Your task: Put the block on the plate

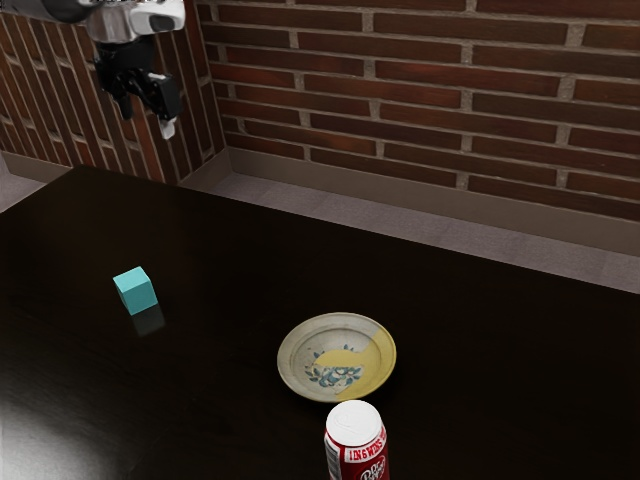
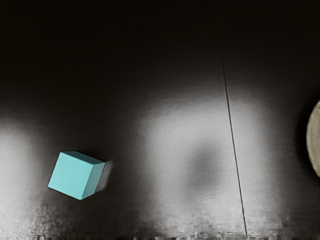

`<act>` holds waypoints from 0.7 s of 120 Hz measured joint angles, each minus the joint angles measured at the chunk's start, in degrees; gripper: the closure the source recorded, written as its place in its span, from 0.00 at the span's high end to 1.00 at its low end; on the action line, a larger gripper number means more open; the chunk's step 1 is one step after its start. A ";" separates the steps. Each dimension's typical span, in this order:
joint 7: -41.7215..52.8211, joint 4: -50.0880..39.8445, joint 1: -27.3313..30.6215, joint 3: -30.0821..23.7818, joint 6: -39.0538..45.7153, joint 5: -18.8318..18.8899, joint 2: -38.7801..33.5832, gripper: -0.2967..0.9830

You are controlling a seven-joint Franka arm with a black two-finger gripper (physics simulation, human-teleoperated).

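Block (image 1: 136, 291) yet to be grasped.
The block is seen on the table (image 1: 225, 255), toward ten o'clock from the plate (image 1: 337, 358) in the exterior view; the can (image 1: 356, 440) is set at the plate's six. At the block's twelve, the hand (image 1: 146, 118) is held high, fingers apart, nothing clamped. Grasping, carrying and releasing are all left.

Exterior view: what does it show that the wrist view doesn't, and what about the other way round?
From the exterior view: a red soda can with a white top, a red-brown brick wall and the open black two-fingered pincer.
From the wrist view: a thin dark line running across the tabletop.
Both share: the turquoise cube-shaped block, the glossy black table and the round patterned plate, cut off by the frame in the wrist view.
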 joint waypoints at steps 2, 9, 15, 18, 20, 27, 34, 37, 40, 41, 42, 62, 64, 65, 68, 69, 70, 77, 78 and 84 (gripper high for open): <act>-0.06 0.00 0.02 -0.02 -0.24 0.05 0.19 0.77; -0.13 -0.27 0.13 -0.03 -0.26 0.08 1.51 0.77; 0.38 -0.44 0.53 0.13 1.84 -0.02 5.92 0.77; 0.93 -0.45 0.94 0.34 3.23 -0.35 8.53 0.77; 1.35 -0.45 1.44 0.49 4.24 -0.62 10.15 0.77; 2.93 -1.18 3.78 1.67 7.33 -1.62 13.48 0.77; 4.81 -2.18 5.24 2.82 9.89 -2.32 15.82 0.77; 5.61 -2.76 5.56 3.09 10.83 -2.52 16.43 0.77; 6.41 -3.89 5.77 3.49 11.79 -2.72 16.77 0.77; 6.67 -4.25 5.85 3.59 12.11 -2.78 16.86 0.77; 6.93 -4.74 6.00 3.67 12.46 -2.85 16.93 0.77; 11.97 -11.98 10.92 4.01 18.58 -3.74 17.42 0.77; 12.48 -12.60 11.38 3.95 19.11 -3.77 17.45 0.77; 12.74 -12.91 11.60 3.93 19.38 -3.79 17.46 0.77; 13.57 -14.01 12.36 3.84 20.24 -3.82 17.49 0.77; 13.85 -14.35 12.58 3.82 20.52 -3.83 17.50 0.77; 14.15 -14.72 12.78 3.81 20.82 -3.83 17.50 0.77; 16.22 -16.83 13.98 3.55 22.84 -3.82 17.53 0.77; 16.52 -17.09 14.13 3.51 23.12 -3.80 17.54 0.77; 18.31 -18.01 14.99 3.14 24.60 -3.62 17.74 0.77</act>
